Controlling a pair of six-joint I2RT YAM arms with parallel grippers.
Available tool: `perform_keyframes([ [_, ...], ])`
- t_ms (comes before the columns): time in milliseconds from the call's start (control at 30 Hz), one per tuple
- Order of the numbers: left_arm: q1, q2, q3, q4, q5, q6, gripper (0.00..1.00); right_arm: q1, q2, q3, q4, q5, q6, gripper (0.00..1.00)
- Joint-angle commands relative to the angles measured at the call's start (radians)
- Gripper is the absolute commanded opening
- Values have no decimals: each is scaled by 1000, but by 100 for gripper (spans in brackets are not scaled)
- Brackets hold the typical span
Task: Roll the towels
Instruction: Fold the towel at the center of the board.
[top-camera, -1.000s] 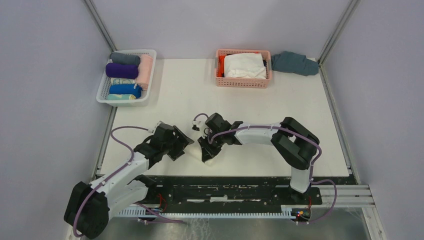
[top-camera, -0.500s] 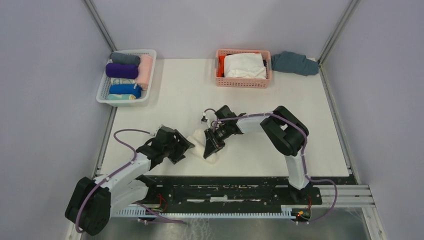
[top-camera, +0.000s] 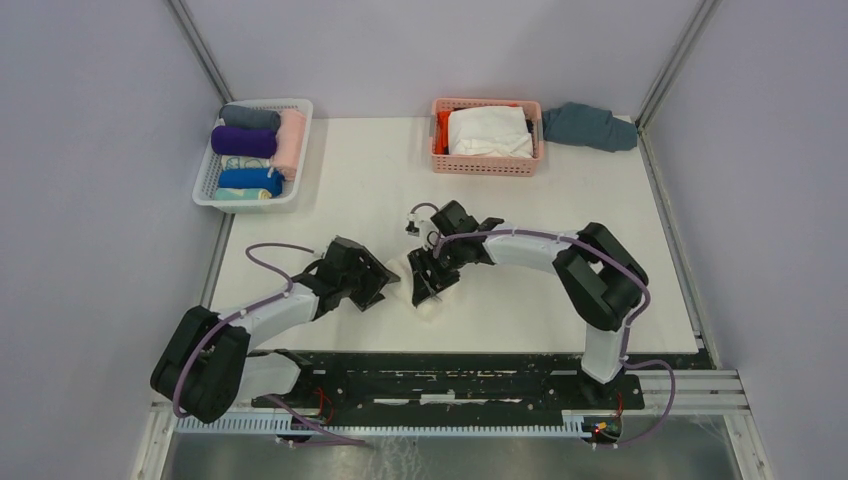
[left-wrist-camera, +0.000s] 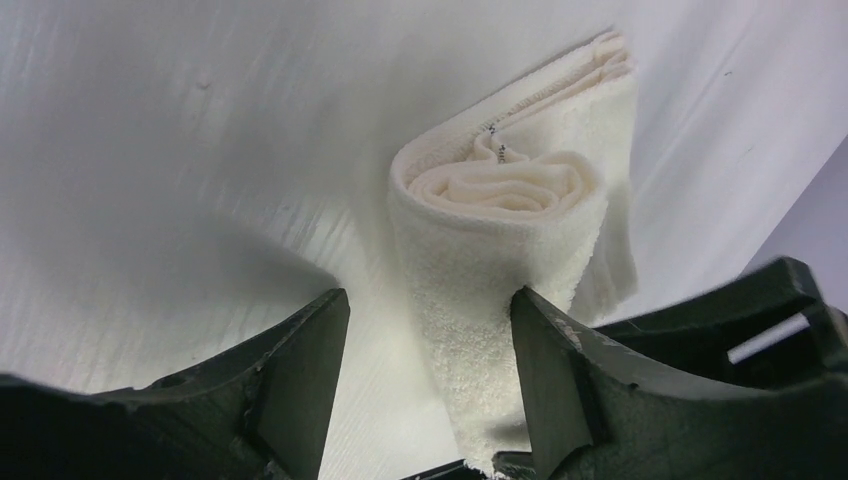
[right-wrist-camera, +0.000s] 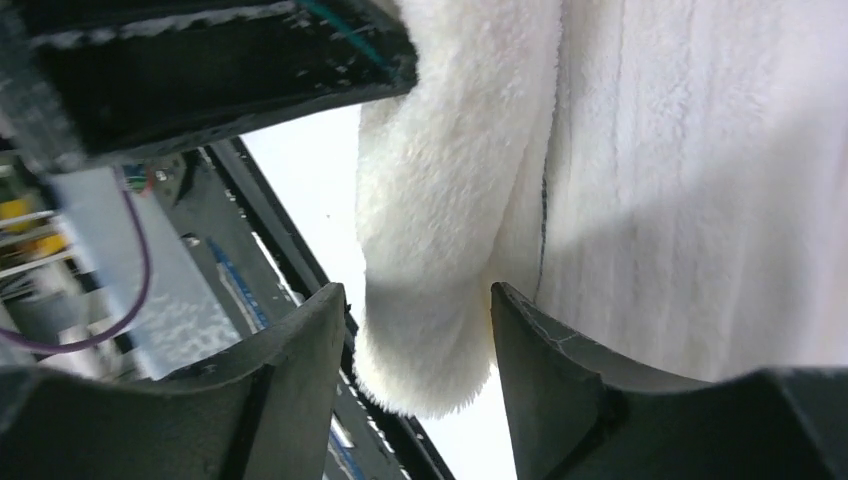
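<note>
Bracketing the rolled white towel (left-wrist-camera: 500, 250), left gripper (top-camera: 384, 285) and right gripper (top-camera: 429, 282) both stand spread, evidently steadying it against unrolling.

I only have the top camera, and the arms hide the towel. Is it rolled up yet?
Observer: Partly. The left wrist camera shows the white towel wound into a loose spiral, with a flat tail trailing beyond it.
Operator: Is that arm gripping it?
Observer: No. The left pincer is open; the roll sits between its fingers with a clear gap on one side.
Operator: And the other arm?
Observer: The right pincer straddles a fluffy fold that nearly fills its gap; I cannot tell whether it is pinching.
</note>
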Motion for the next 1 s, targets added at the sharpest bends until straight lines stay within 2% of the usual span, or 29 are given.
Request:
perform_keyframes([
  [0, -3, 71, -26, -86, -84, 35, 69, 52, -148, 15, -105, 294, -111, 66],
  [233, -4, 75, -8, -98, -92, 42, 69, 239, -273, 38, -164, 754, -212, 69],
  [433, -4, 63, -4, -108, -91, 39, 69, 388, -235, 66, -134, 1004, -245, 67],
  [533, -3, 63, -2, -107, -86, 37, 69, 427, -189, 95, -138, 1057, -262, 62],
  [700, -4, 65, 1, -107, -85, 37, 69, 452, -119, 122, -133, 1063, -272, 53],
  [967, -4, 73, 4, -100, -77, 38, 69, 450, -15, 136, -156, 1107, -273, 56],
])
